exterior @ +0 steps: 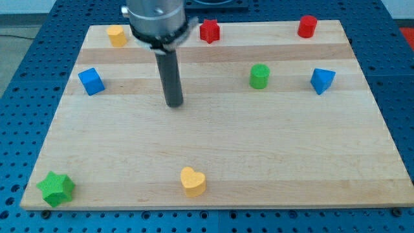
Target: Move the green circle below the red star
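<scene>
The green circle (259, 76) is a short green cylinder standing right of the board's centre in the upper half. The red star (209, 30) sits at the view's top edge of the board, up and to the left of the green circle. My tip (174, 103) is the lower end of the dark rod, resting on the board well to the left of the green circle and below-left of the red star. It touches no block.
A yellow block (117, 35) sits top left, a red cylinder (306, 26) top right, a blue cube (91, 81) at the left, a blue block (321, 80) at the right, a green star (55, 188) bottom left, a yellow heart (193, 182) bottom centre. The wooden board (226, 142) lies on a blue perforated table.
</scene>
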Tool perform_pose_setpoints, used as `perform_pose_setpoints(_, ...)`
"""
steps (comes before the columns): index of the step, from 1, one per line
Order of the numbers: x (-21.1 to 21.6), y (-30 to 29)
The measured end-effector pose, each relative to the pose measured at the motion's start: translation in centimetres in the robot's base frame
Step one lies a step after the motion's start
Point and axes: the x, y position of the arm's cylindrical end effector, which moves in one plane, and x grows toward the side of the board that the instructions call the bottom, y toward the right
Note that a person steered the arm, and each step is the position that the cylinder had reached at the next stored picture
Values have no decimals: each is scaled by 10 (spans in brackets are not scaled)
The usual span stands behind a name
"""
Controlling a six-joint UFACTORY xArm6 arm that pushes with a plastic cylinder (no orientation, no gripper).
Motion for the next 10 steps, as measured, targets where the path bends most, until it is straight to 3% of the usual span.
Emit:
perform_pose_setpoints(1, 34, 40)
perform_pose_setpoints(2, 15, 82)
perform_pose_setpoints(3, -68, 157)
perform_pose_setpoints(5, -116, 213)
perform_pose_setpoints(6, -127, 223)
perform_pose_setpoints(7, -141, 166)
perform_pose_setpoints(9, -187, 187)
perform_pose_setpoints(10, -120, 101)
